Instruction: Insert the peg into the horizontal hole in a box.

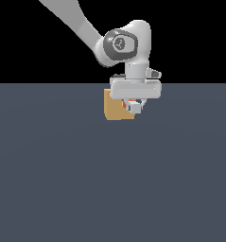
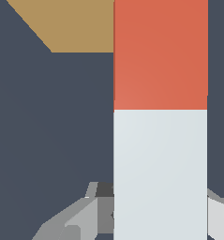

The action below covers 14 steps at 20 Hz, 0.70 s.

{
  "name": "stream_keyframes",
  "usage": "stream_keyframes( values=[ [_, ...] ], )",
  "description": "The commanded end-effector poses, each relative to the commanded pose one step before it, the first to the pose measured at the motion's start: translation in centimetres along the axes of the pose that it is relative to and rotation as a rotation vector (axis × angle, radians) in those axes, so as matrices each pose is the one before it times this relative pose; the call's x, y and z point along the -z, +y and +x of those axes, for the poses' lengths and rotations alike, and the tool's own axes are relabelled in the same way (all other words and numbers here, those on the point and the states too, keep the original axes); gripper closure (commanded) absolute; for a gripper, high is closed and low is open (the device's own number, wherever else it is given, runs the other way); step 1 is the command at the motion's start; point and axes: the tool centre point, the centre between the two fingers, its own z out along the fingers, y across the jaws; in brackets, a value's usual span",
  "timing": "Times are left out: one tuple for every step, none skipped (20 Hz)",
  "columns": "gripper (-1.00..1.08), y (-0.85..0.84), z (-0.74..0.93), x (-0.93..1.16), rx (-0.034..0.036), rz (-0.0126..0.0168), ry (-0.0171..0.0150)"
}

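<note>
In the wrist view the peg (image 2: pixel 160 108) fills the frame lengthwise, one half red-orange and the other white. My gripper (image 2: pixel 160 211) is shut on the white half, with grey fingers (image 2: pixel 85 218) showing on either side of it. The red-orange end reaches toward the tan box (image 2: pixel 76 26), passing beside the box's corner. In the exterior view the gripper (image 1: pixel 134 105) hangs just off the floor at the right side of the box (image 1: pixel 115 110), and the peg's white end (image 1: pixel 133 108) shows with a sliver of the red-orange half. The hole is hidden in both views.
Dark grey floor (image 1: pixel 109 179) spreads all around the box. The arm (image 1: pixel 126 45) comes down from the exterior view's upper left.
</note>
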Motion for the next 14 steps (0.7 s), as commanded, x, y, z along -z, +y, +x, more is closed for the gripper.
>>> stream_keyframes(
  values=[
    [1.08,0.106,0.105,0.171,0.00360,-0.00234,-0.00026],
    [1.08,0.000,0.000,0.000,0.00000,0.00000,0.00000],
    [1.08,0.000,0.000,0.000,0.00000,0.00000,0.00000],
    [1.08,-0.087,0.027,-0.153,-0.00004,0.00249,0.00002],
    [1.08,0.074,-0.053,0.158,0.00196,-0.00206,-0.00014],
    [1.08,0.074,-0.054,0.159,0.00194,-0.00207,-0.00015],
    [1.08,0.000,0.000,0.000,0.00000,0.00000,0.00000],
    [1.08,0.000,0.000,0.000,0.00000,0.00000,0.00000],
    [1.08,0.000,0.000,0.000,0.00000,0.00000,0.00000],
    [1.08,-0.081,-0.012,-0.171,-0.00057,0.00277,-0.00033],
    [1.08,-0.001,0.051,0.000,0.00000,0.00000,0.00000],
    [1.08,-0.004,0.153,-0.001,0.00000,0.00000,0.00000],
    [1.08,-0.007,0.255,-0.001,0.00000,0.00000,0.00000],
    [1.08,-0.010,0.357,-0.001,0.00000,0.00000,0.00000]
  ],
)
